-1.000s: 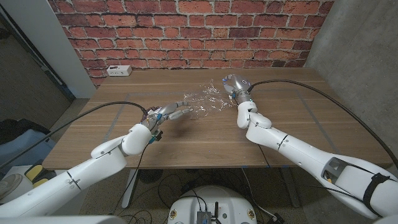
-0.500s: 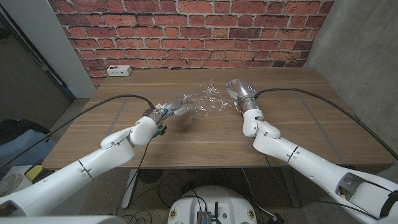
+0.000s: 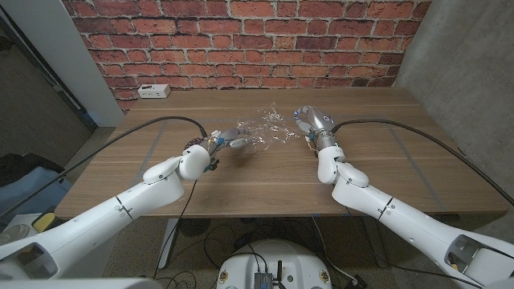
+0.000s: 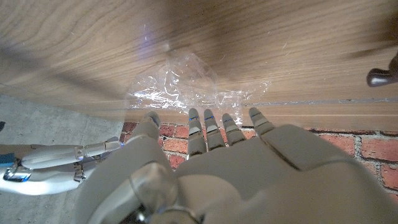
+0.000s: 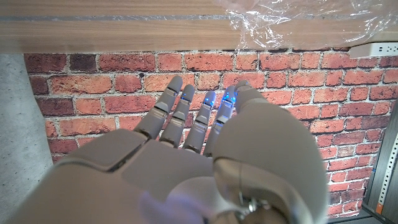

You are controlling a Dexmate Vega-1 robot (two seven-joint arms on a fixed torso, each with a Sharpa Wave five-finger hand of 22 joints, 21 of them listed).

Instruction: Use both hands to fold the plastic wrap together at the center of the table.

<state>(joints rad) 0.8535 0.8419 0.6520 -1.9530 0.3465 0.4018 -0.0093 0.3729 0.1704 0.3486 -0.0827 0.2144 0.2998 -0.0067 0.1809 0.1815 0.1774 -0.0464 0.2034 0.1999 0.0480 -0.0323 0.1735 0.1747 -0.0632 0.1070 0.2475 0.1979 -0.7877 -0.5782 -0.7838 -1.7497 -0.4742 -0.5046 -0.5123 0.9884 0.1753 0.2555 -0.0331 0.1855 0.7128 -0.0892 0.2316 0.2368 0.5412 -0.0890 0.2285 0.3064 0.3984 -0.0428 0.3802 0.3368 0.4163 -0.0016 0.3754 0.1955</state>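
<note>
Currently at worktop (image 3: 265,181) centre-rear: plastic wrap (image 3: 259,132), clear and crumpled, lying on the wood surface between both hands; also seen in left wrist view (image 4: 186,84) and at the edge of right wrist view (image 5: 298,18).

Left hand (image 3: 218,143): positioned at the wrap's left end, fingers extended toward the film. In left wrist view, left hand (image 4: 205,162) seen from behind, fingers (image 4: 196,127) straight and slightly apart, tips reaching close to the wrap's near edge. No grasp visible; hand open, holding nothing. Contact between fingertips and film: cannot tell.

Right hand (image 3: 309,120): positioned at the wrap's right end, just beside the film. In right wrist view, right hand (image 5: 186,143) seen from behind, fingers (image 5: 165,112) partly curled and spread, nothing between them; hand part open. Contact with the wrap: cannot tell.

Surroundings: brick wall (image 3: 241,40) behind the worktop; white power strip (image 3: 152,91) on the worktop's far left corner; black cables (image 3: 144,136) running along both arms.
</note>
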